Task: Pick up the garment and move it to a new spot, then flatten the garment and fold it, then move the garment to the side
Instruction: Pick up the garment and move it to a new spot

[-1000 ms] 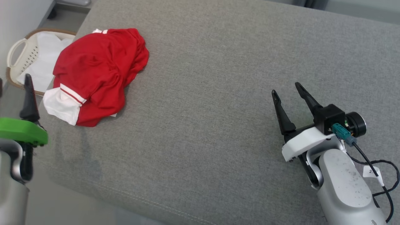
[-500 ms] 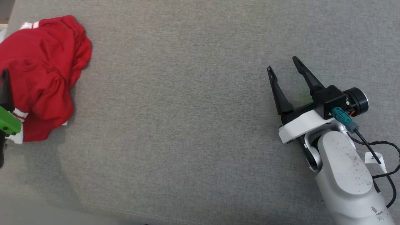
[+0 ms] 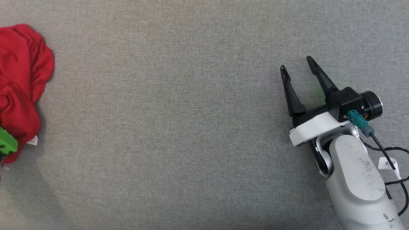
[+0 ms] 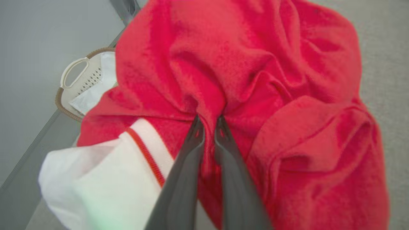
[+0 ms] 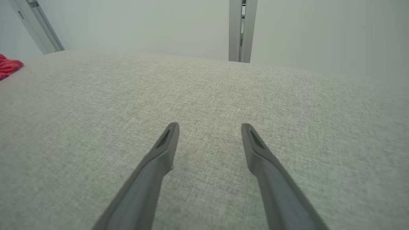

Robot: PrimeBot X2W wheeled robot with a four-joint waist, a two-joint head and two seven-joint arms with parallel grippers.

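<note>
The garment (image 3: 19, 86) is a crumpled red piece with white trim, lying at the left edge of the head view on the grey padded surface (image 3: 179, 127). In the left wrist view the garment (image 4: 287, 95) bunches around my left gripper (image 4: 207, 123), whose two fingers are shut on a pinched red fold. A white cuff with a red stripe (image 4: 105, 172) hangs at the lower left there. My right gripper (image 3: 297, 67) rests open over bare grey fabric at the right, far from the garment. The right wrist view shows my right gripper (image 5: 209, 127) with spread fingers and a red scrap of the garment (image 5: 8, 67) at far left.
A white laundry basket (image 4: 78, 83) with a brown rim and white cloth inside stands on the floor past the surface's edge in the left wrist view. A pale wall and a grey post (image 5: 239, 30) lie beyond the surface's far edge.
The head camera has swung right, so the garment slid to the view's left edge and the basket left it. My left gripper closed on a fold of the garment. The right gripper stays open.
</note>
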